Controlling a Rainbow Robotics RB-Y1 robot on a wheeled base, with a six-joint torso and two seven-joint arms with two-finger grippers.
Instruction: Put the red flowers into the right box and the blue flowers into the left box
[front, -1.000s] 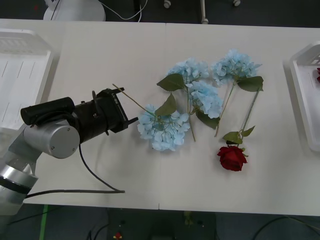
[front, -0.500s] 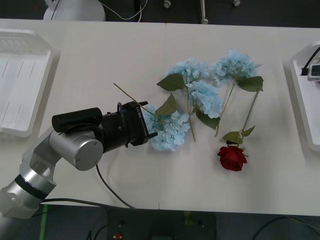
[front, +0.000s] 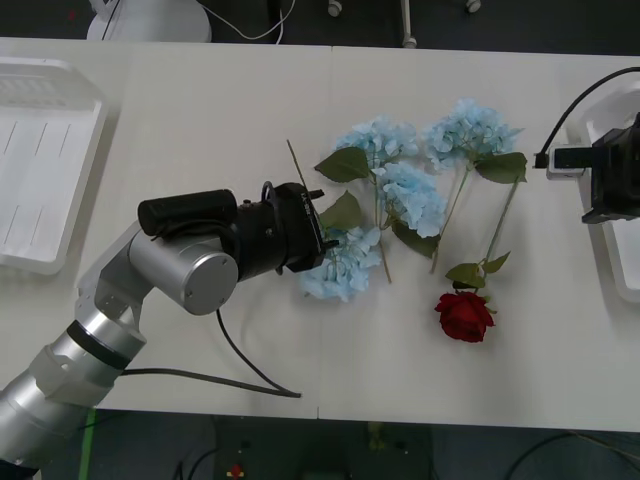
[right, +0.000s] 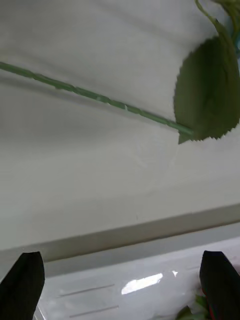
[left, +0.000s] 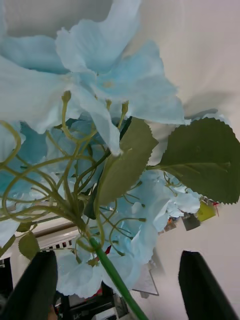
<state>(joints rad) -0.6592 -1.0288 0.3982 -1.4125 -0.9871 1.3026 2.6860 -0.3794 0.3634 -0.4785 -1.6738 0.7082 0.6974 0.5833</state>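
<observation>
My left gripper (front: 318, 243) is pushed in against the nearest blue flower (front: 343, 264). It is open, and in the left wrist view the flower's green stem (left: 112, 272) runs between the two black fingers (left: 32, 285). Three more blue flowers (front: 412, 195) lie just beyond, and one red flower (front: 463, 316) lies near the table's front. My right gripper (front: 612, 185) hovers open over the inner rim of the right box (front: 627, 282). In the right wrist view that rim (right: 125, 252) sits below a rose stem (right: 95, 95). The left box (front: 40, 180) stands at the far left.
A black cable (front: 235, 360) trails from the left arm across the front of the table. Flower stems and leaves (front: 500, 165) spread between the blue cluster and the right box. A bit of red (right: 211, 315) shows inside the right box.
My left arm has moved right, up against the nearest blue flower, whose stem has swung from lying leftward to pointing away. My right gripper has come in over the right box.
</observation>
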